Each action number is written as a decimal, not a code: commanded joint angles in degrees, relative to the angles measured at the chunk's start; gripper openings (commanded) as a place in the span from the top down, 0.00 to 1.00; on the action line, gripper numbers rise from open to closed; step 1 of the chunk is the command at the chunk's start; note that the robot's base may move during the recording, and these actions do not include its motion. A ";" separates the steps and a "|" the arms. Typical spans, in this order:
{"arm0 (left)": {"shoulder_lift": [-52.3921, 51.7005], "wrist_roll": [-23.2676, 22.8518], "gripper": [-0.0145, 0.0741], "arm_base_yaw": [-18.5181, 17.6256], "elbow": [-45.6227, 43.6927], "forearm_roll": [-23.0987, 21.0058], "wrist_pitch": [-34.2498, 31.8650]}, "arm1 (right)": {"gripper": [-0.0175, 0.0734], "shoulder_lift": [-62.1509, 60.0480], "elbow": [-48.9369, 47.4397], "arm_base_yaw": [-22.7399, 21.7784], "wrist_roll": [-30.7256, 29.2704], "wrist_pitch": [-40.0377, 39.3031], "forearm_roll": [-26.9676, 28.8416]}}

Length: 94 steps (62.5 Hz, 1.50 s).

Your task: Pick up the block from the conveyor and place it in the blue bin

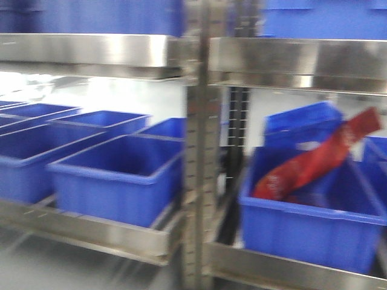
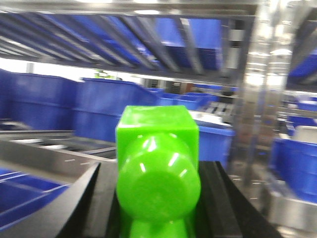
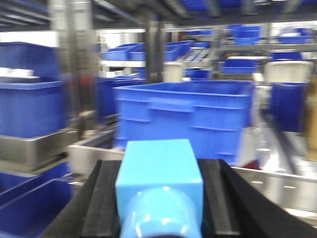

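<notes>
Left gripper (image 2: 158, 196): jaws closed partway onto a green block (image 2: 157, 148), black ribbed pads (image 2: 101, 198) pressed against both its sides; the block had a rounded stud facing the camera and filled the lower centre of the left wrist view. Right gripper (image 3: 158, 198): same partway closure, clamped on a light blue block (image 3: 159, 168) between black pads (image 3: 101, 198), low centre of the right wrist view. Just beyond that block, mid-frame, stood a blue bin (image 3: 183, 119) on a steel shelf rail (image 3: 277, 186), its near wall facing the gripper and its rim above the block's top. More blue containers crowded the left and the background of both wrist views; all blurred. Front view: a steel upright (image 1: 196, 151) split the frame. To its left, a row of blue bins (image 1: 115, 181) sat open-topped on a sloping shelf, with open air between their rims and the steel shelf overhead. At lower right, another bin (image 1: 302, 223) held a red bag (image 1: 320, 160) leaning out over its far rim.
</notes>
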 commanded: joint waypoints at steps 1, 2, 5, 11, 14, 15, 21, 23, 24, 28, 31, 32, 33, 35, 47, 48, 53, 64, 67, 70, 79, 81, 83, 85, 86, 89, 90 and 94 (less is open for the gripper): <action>-0.28 0.12 0.96 -0.23 0.00 -0.18 -1.14 | 0.98 -0.05 -0.01 -0.13 -0.23 -1.11 0.01; -0.28 0.12 0.96 -0.23 0.00 -0.18 -1.14 | 0.98 -0.05 -0.01 -0.13 -0.23 -1.11 0.01; -0.28 0.12 0.96 -0.23 0.00 -0.18 -1.14 | 0.98 -0.05 -0.01 -0.13 -0.23 -1.11 0.01; -0.28 0.12 0.96 -0.23 0.00 -0.18 -1.14 | 0.98 -0.05 -0.01 -0.13 -0.23 -1.11 0.01; -0.28 0.12 0.96 -0.23 0.00 -0.18 -1.14 | 0.98 -0.05 -0.01 -0.13 -0.23 -1.11 0.01; -0.28 0.12 0.96 -0.23 0.00 -0.18 -1.14 | 0.98 -0.05 -0.01 -0.13 -0.23 -1.11 0.01; -0.28 0.12 0.96 -0.23 0.00 -0.18 -1.14 | 0.98 -0.05 -0.01 -0.13 -0.23 -1.11 0.01; -0.28 0.12 0.96 -0.23 0.00 -0.18 -1.14 | 0.98 -0.05 -0.01 -0.13 -0.23 -1.11 0.01; -0.28 0.12 0.96 -0.23 0.00 -0.18 -1.14 | 0.98 -0.05 -0.01 -0.13 -0.23 -1.11 0.01; -0.28 0.12 0.96 -0.23 0.00 -0.18 -1.14 | 0.98 -0.05 -0.01 -0.13 -0.23 -1.11 0.01; -0.28 0.12 0.96 -0.23 0.00 -0.18 -1.14 | 0.98 -0.05 -0.01 -0.13 -0.23 -1.11 0.01; -0.28 0.12 0.96 -0.23 0.00 -0.18 -1.14 | 0.98 -0.05 -0.01 -0.13 -0.23 -1.11 0.01; -0.28 0.12 0.96 -0.23 0.00 -0.18 -1.14 | 0.98 -0.05 -0.01 -0.13 -0.23 -1.11 0.01; -0.28 0.12 0.96 -0.23 0.00 -0.18 -1.14 | 0.98 -0.05 -0.01 -0.13 -0.23 -1.11 0.01; -0.28 0.12 0.96 -0.23 0.00 -0.18 -1.14 | 0.98 -0.05 -0.01 -0.13 -0.23 -1.11 0.01; -0.28 0.12 0.96 -0.23 0.00 -0.18 -1.14 | 0.98 -0.05 -0.01 -0.13 -0.23 -1.11 0.01; -0.28 0.12 0.96 -0.23 0.00 -0.18 -1.14 | 0.98 -0.05 -0.01 -0.13 -0.23 -1.11 0.01; -0.28 0.12 0.96 -0.23 0.00 -0.18 -1.14 | 0.98 -0.05 -0.01 -0.13 -0.23 -1.11 0.01; -0.28 0.12 0.96 -0.23 0.00 -0.18 -1.14 | 0.98 -0.05 -0.01 -0.13 -0.23 -1.11 0.01; -0.28 0.12 0.96 -0.23 0.00 -0.18 -1.14 | 0.98 -0.05 -0.01 -0.13 -0.23 -1.11 0.01; -0.28 0.12 0.96 -0.23 0.00 -0.18 -1.14 | 0.98 -0.05 -0.01 -0.13 -0.23 -1.11 0.01; -0.28 0.12 0.96 -0.23 0.00 -0.18 -1.14 | 0.98 -0.05 -0.01 -0.13 -0.23 -1.11 0.01; -0.28 0.12 0.96 -0.23 0.00 -0.18 -1.14 | 0.98 -0.05 -0.01 -0.13 -0.23 -1.11 0.01; -0.28 0.12 0.96 -0.23 0.00 -0.18 -1.14 | 0.98 -0.05 -0.01 -0.13 -0.23 -1.11 0.01; -0.28 0.12 0.96 -0.23 0.00 -0.18 -1.14 | 0.98 -0.05 -0.01 -0.13 -0.23 -1.11 0.01; -0.28 0.12 0.96 -0.23 0.00 -0.18 -1.14 | 0.98 -0.05 -0.01 -0.13 -0.23 -1.11 0.01; -0.28 0.12 0.96 -0.23 0.00 -0.18 -1.14 | 0.98 -0.05 -0.01 -0.13 -0.23 -1.11 0.01; -0.28 0.12 0.96 -0.23 0.00 -0.18 -1.14 | 0.98 -0.05 -0.01 -0.13 -0.23 -1.11 0.01</action>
